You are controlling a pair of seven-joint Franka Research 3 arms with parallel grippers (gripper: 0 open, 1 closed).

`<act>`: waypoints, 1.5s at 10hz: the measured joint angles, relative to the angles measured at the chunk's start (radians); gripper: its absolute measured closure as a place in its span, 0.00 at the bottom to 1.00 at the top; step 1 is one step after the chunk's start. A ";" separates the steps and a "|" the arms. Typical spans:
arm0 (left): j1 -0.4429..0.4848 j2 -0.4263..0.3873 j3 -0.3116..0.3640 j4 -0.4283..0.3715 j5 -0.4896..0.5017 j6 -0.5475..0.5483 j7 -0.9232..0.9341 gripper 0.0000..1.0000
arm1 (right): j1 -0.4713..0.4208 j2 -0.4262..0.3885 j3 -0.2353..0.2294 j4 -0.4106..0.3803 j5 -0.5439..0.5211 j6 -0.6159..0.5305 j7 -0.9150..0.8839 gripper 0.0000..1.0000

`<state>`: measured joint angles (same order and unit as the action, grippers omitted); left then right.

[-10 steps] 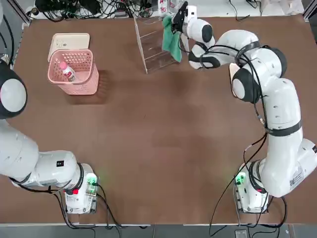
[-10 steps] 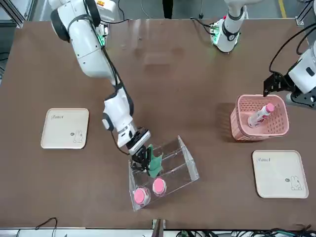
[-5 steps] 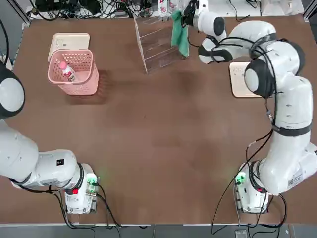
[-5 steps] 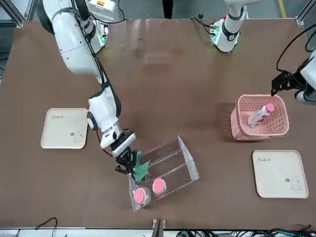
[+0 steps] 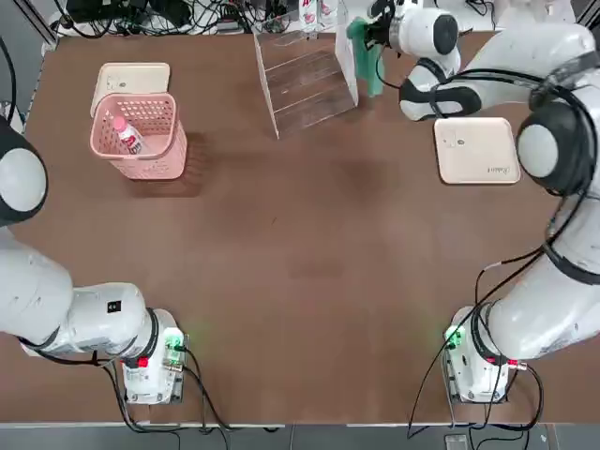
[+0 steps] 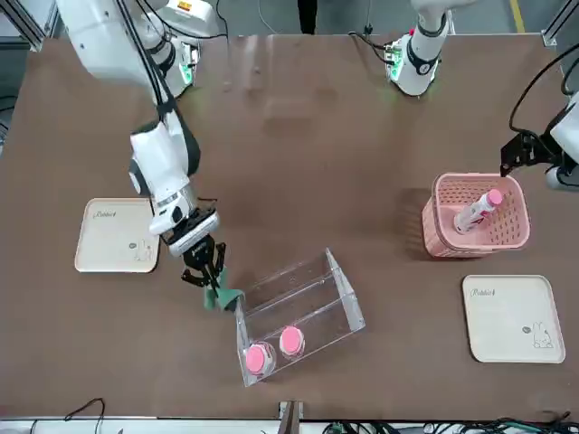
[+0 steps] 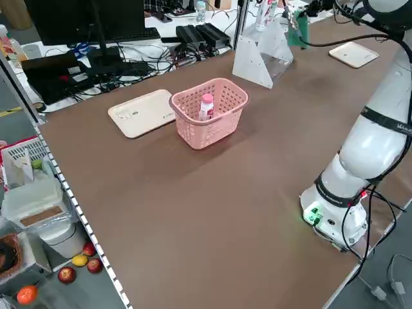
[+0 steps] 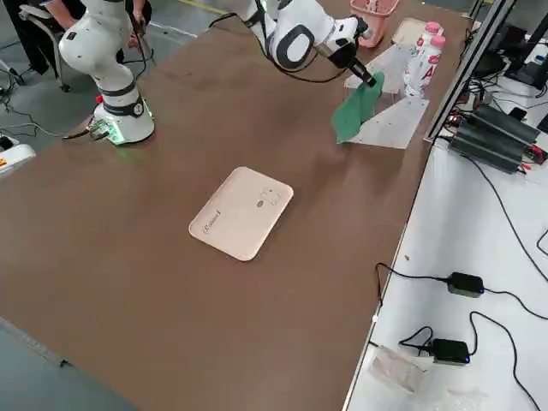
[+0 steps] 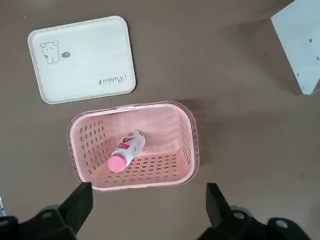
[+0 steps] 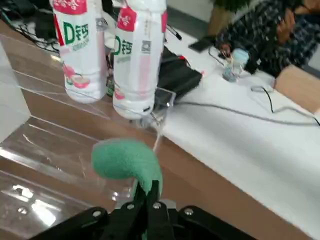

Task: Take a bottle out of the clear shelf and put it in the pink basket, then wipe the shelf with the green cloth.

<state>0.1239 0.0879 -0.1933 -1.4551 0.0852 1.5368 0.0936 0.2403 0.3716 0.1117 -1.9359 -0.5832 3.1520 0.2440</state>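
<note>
A: Top view first. Right gripper at upper middle of the frame, pressed together on the green cloth, now hanging just outside the right panel of the clear shelf. A second ago, cloth down inside the tiers; since then drawn out sideways.

B: Meaning for the task?

A: Probably wiping finished or between strokes; impossible to say which. Bottle already lying in the pink basket at upper left, beside a cream tray.

B: Front view?

A: Same cloth at lower left of centre, touching or nearly touching the shelf's end panel. Two pink-capped bottles left on the top tier. Basket at right with its bottle.

B: Left wrist view?

A: Left gripper spread wide, hovering above the basket, holding nothing.

B: Right wrist view?

A: Cloth bunched above the closed gripper, clear tiers behind it.
</note>
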 joint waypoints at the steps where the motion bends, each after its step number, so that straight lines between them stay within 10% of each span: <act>1: -0.003 0.000 -0.001 0.000 0.002 0.004 0.000 0.00 | 0.000 -0.071 0.031 -0.012 0.027 -0.179 0.048 0.97; 4: -0.006 0.001 -0.010 0.000 0.003 0.005 0.000 0.00 | -0.032 -0.201 0.085 -0.006 0.317 -0.626 0.024 0.97; 10: 0.001 -0.001 -0.039 0.000 0.003 0.005 -0.001 0.00 | -0.393 -0.285 0.078 0.043 1.028 -1.064 -0.680 0.97; 15: 0.007 0.001 -0.040 0.000 0.003 0.007 -0.001 0.00 | -0.556 -0.265 -0.076 0.030 1.251 -1.329 -1.166 0.97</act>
<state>0.1304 0.0894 -0.2329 -1.4550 0.0881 1.5440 0.0924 -0.3160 0.1070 0.0359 -1.9058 0.6681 1.8235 -0.9220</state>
